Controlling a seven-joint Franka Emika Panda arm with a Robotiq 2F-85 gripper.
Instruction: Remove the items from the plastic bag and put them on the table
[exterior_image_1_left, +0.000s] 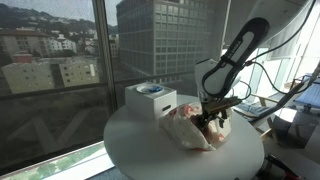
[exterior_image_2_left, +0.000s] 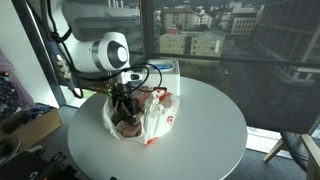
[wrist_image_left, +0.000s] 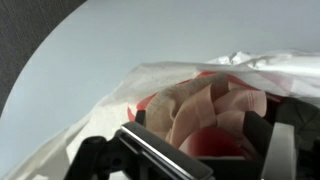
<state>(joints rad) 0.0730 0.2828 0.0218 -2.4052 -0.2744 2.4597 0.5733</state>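
A translucent white plastic bag with red print lies on the round white table; it shows in both exterior views. My gripper is lowered into the bag's open mouth. In the wrist view the bag spreads around the jaws. My gripper is open, its two dark fingers wide apart on either side of a beige and pink cloth-like item that lies over something red. The fingertips are hidden in the bag.
A white box with a blue-marked top stands on the table behind the bag, also in the exterior view. Large windows border the table. Cables and clutter lie beyond the table's edge. The bare tabletop extends beside the bag.
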